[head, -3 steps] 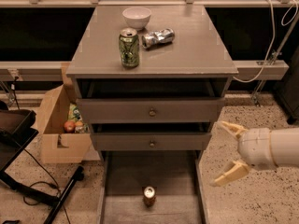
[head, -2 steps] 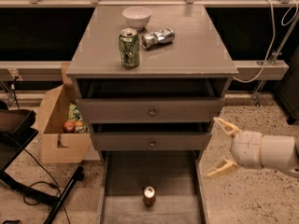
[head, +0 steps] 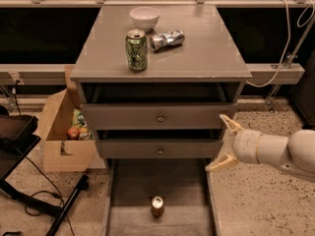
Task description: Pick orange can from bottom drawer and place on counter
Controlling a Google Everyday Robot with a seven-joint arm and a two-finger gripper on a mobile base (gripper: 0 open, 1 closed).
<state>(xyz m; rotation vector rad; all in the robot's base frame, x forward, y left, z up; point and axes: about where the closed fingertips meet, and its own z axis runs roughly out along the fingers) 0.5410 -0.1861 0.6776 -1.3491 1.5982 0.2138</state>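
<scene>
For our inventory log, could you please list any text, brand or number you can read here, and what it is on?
No text can be read.
Green can: markings too blurred.
Crushed silver can: nothing legible.
Orange can in the bottom drawer: pale markings, unreadable.
Claw, open, right of the knobbed drawers: no visible label.

I am holding my pincer (head: 216,143), fingers spread wide, just right of the two upper drawers (head: 160,118), whose fronts are blocking the way to its left. Below and left of it the bottom drawer (head: 129,181) is lying open from above, the orange can (head: 157,205) standing alone on its floor, its thin right wall running just beneath my lower finger. Above my pincer the counter (head: 211,53) is lying bare; the green can (head: 137,49), crushed can (head: 166,39) and bowl (head: 144,17) are standing further left.
</scene>
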